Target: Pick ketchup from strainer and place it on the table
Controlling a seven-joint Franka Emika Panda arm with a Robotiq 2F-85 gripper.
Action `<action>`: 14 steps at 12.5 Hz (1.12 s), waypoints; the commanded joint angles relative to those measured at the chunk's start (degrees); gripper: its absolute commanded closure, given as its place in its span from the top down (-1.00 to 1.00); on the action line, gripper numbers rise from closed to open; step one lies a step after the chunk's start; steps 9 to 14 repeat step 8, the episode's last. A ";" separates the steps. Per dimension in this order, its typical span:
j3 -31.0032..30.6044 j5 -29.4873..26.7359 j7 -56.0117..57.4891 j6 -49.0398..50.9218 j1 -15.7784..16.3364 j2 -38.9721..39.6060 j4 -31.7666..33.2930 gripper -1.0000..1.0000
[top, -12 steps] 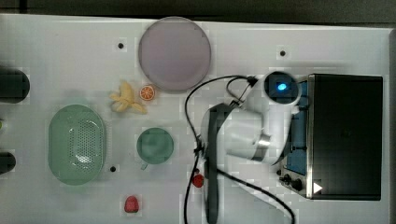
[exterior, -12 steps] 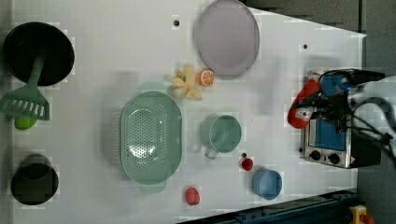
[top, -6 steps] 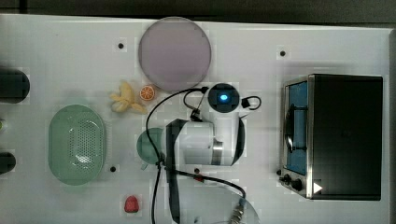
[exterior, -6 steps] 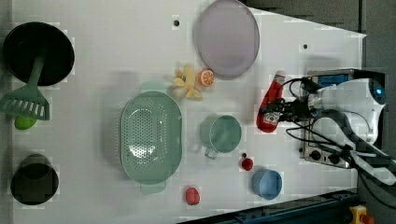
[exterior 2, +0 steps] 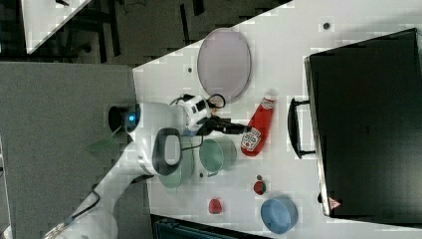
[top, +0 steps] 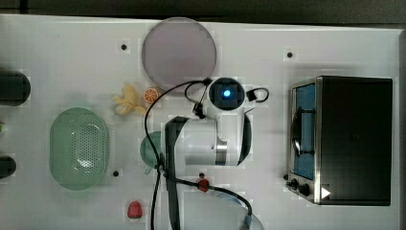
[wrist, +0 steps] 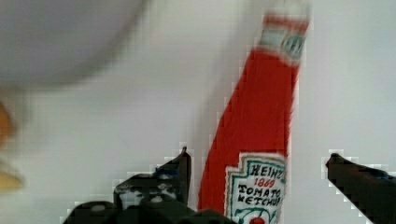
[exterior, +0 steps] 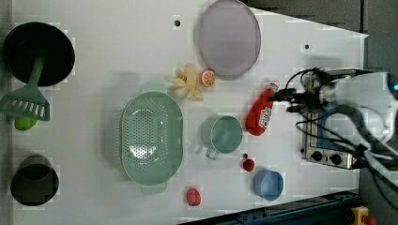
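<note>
I read the change first. A second ago the arm sat over by the toaster oven [top: 352, 139] with the ketchup [exterior: 260, 112] carried in the claw [wrist: 257, 170]; it has since swung across the counter [exterior: 108, 56] towards the green mug [exterior: 223, 134], and the bottle has come with it.

In the wrist view the claw's two black fingers [wrist: 161, 179] now stand wide, one on either side of the bottle with white counter showing between each finger and the red body. It has hold of nothing; I take this as a release just made.

Position: in the left view the ketchup lies just beside the green mug, on the side away from the strainer [exterior: 151, 137], cap end towards the purple plate [exterior: 228, 37]. It appears to rest on the counter, though the views do not settle contact. The strainer is empty, well apart from the bottle, with the mug between them.

Judgement: the placement looks essentially done; what remains is to back the claw away without nudging the bottle.

Writing: the bottle's white label reads "HEINZ", "1869", "TOMATO KETCHUP". The neck band carries marks too small to read.
</note>
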State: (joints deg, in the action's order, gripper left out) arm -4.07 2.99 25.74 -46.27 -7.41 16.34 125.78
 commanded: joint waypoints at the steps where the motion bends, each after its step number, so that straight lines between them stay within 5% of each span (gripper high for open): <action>1: 0.39 -0.35 -1.85 4.37 -0.85 -7.31 -9.48 1.00; 8: -0.05 -0.35 -18.33 34.73 -0.77 -7.84 -32.09 1.00; 14: -0.05 -0.35 -18.33 34.73 -0.77 -7.84 -32.09 1.00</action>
